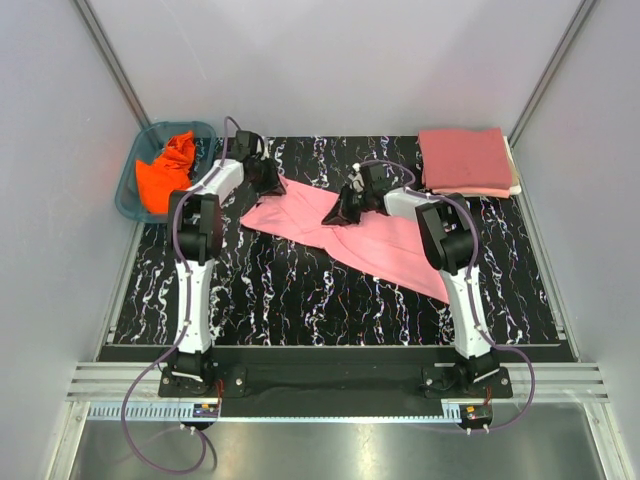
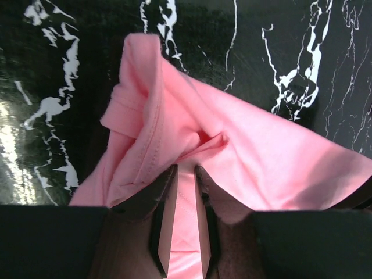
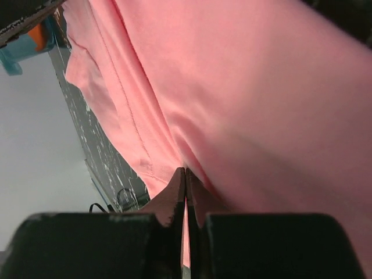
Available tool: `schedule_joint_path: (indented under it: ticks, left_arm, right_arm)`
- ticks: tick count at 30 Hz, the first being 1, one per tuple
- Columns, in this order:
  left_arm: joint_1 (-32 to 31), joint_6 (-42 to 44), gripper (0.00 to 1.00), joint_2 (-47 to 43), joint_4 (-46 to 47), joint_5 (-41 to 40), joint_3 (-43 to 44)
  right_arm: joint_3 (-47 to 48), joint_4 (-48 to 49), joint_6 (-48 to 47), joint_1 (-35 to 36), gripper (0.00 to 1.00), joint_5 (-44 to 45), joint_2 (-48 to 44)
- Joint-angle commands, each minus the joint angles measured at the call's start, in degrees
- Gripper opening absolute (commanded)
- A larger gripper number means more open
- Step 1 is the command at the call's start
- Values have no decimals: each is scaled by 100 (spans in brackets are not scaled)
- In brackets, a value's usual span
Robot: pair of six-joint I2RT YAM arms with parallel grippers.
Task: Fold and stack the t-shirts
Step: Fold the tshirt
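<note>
Folding the pink shirt (image 1: 385, 245), which lies slantwise across the table's (image 1: 260, 295) middle, is under way: the left gripper (image 2: 185, 170) is still a little open over its far-left end, the right gripper (image 3: 185, 170) is pressed together on its middle, so next both should draw that cloth over evenly.

1. A black bench with white marble veining (image 1: 300, 300) carries everything.
2. A light pink cotton t-shirt (image 1: 385, 245) lies rumpled on it, running from the left end effector (image 1: 268, 180) past the right end effector (image 1: 340, 212).
3. Beyond and right of the right end effector, a folded cream t-shirt (image 1: 514, 178) lies under a folded rose-red t-shirt (image 1: 465, 155).
4. A teal plastic basket (image 1: 128, 195) stands left of the left end effector.
</note>
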Motion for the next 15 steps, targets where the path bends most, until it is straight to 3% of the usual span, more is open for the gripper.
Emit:
schedule_joint_path:
  ticks: [1,8,11,15]
  left_arm:
    - [113,182,26,180,50,-485,175]
    - [122,243,27,531,129,-107,817]
    - [183,226,27,759,208,147,1299]
    - [350,-2,29,761,209,402,1854]
  right_arm:
    - [-173,-119,-279,-171,4,398,-278]
    - [20,-110,-130,-171,9,196,-691]
    - [29,-119,-103,-189,17,152,-1086]
    - [-155,-425,-173,-294,20,371,-1823]
